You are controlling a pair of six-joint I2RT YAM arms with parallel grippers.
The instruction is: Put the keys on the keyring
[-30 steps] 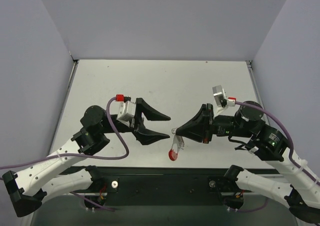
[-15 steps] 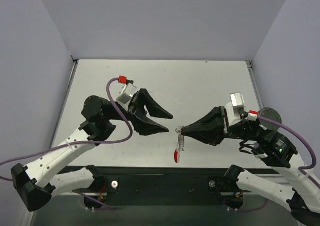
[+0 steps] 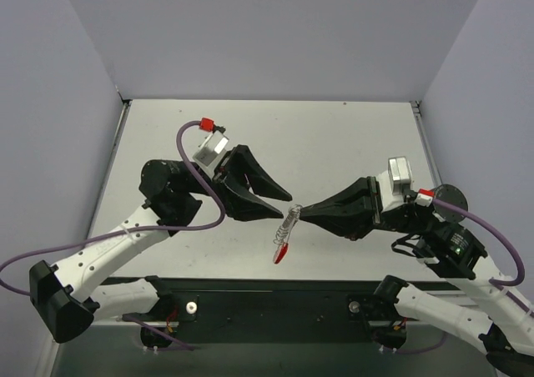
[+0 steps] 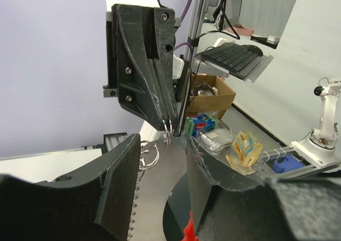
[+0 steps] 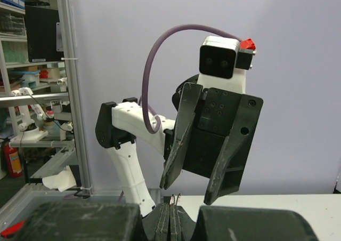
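Right fingers [image 3: 301, 213] are pinched shut on the small rings at the top of the keyring [image 3: 289, 224], just below the middle of the top view. Its beaded chain hangs down and to the left from their tip, ending in a red piece [image 3: 280, 253] above the near edge of the desk [image 3: 334, 135]. Left fingers [image 3: 284, 208] stand partly apart with nothing between them, tips just beside the top of the chain. From my left wrist I see the chain running down along the inner edge of one finger. Whether the key is on the chain I cannot tell.
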